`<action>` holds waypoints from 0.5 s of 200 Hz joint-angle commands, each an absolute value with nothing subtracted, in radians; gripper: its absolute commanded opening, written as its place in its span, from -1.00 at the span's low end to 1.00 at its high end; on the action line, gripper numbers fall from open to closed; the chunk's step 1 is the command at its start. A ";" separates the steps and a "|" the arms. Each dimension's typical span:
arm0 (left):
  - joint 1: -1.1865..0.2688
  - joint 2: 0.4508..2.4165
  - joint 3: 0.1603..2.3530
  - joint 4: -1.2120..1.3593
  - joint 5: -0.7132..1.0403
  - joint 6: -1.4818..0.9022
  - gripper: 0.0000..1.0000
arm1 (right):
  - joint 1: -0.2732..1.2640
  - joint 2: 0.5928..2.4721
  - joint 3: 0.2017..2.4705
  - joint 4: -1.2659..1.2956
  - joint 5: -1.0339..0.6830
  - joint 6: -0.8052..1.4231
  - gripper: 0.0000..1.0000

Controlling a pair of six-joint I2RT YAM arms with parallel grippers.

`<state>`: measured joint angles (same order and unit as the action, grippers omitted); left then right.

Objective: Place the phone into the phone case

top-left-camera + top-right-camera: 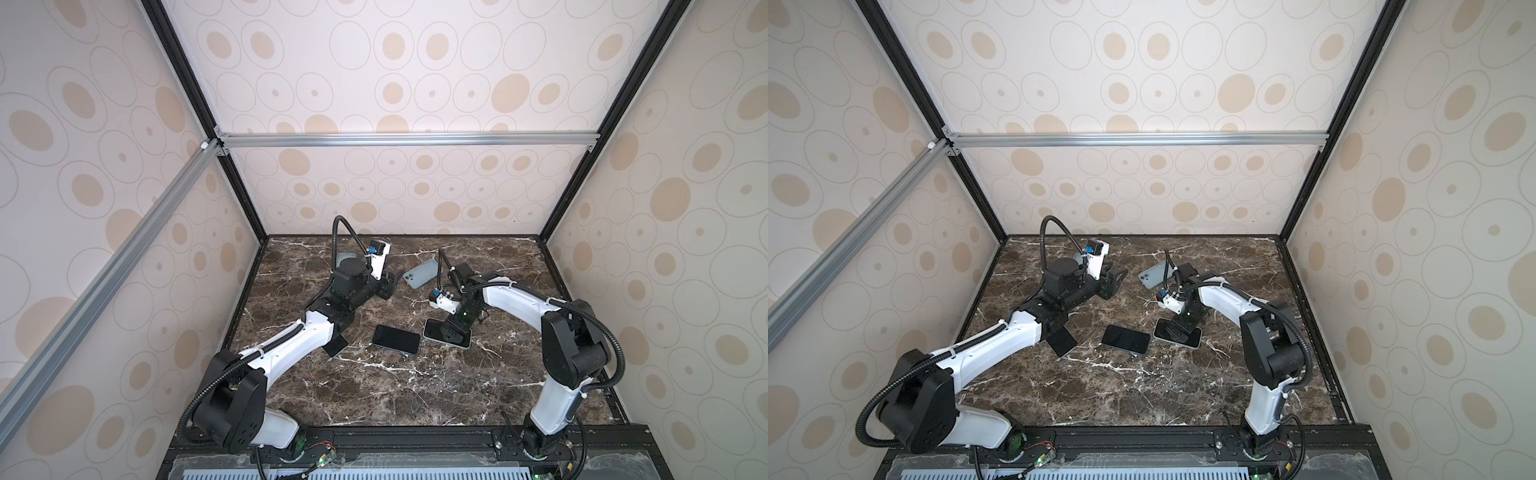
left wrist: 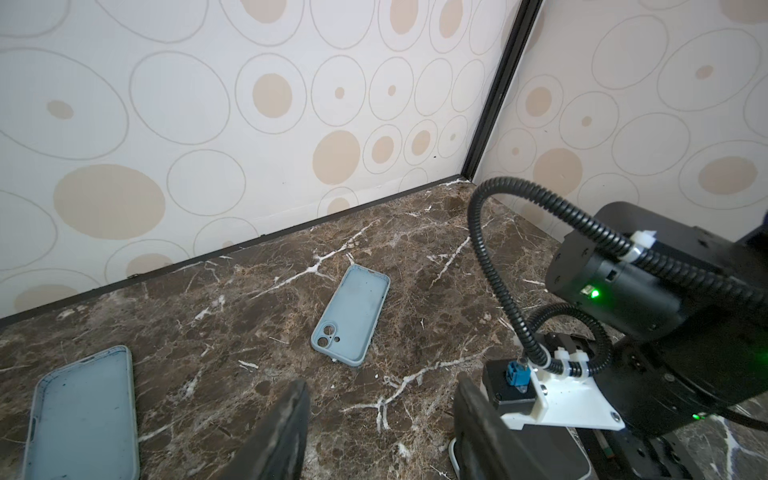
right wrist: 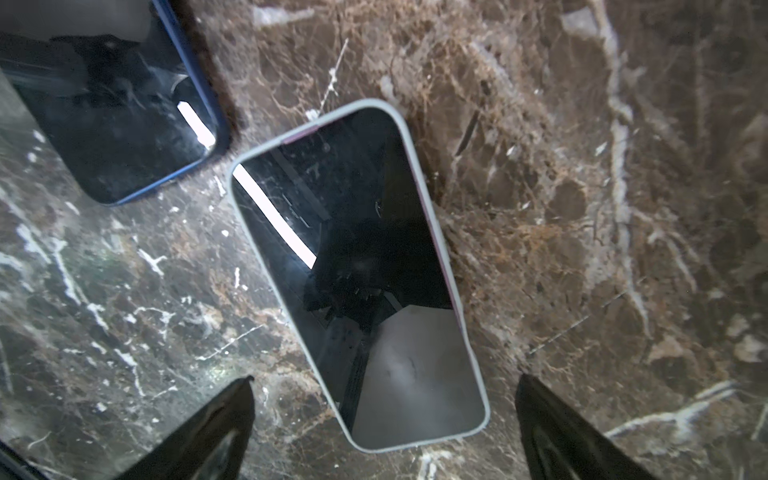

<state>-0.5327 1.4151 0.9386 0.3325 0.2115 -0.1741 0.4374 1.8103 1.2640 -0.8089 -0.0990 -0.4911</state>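
Right gripper hangs released, spread wide above the cased phone, which seems fully seated; left gripper gapes empty.

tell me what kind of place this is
Probably a robot test booth, not a home: patterned wall panels on an aluminium frame enclose a marble-look tabletop, with two robot arms mounted along its front edge.

Desk carries five items.
- The bare phone lies flat near the centre.
- The cased phone sits in its case just right of the bare phone, with a gap between them.
- A third phone lies left of the bare phone, partly under the left arm.
- An empty case lies behind the cased phone.
- A second empty case lies at rear left, partly behind the left arm and well apart from the first.
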 commanded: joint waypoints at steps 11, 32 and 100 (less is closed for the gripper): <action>-0.526 1.402 0.934 0.396 0.196 -0.146 0.11 | 0.446 1.840 1.257 -0.821 -0.041 -0.527 0.99; -0.526 1.403 0.930 0.403 0.200 -0.153 0.11 | 0.445 1.844 1.252 -0.820 -0.068 -0.526 0.99; -0.525 1.397 0.911 0.452 0.242 -0.203 0.16 | 0.467 1.857 1.219 -0.805 -0.093 -0.510 0.99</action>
<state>-0.5327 1.4147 0.9253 0.3943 0.2180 -0.1753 0.4545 1.8408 1.2434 -0.7979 -0.0723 -0.5022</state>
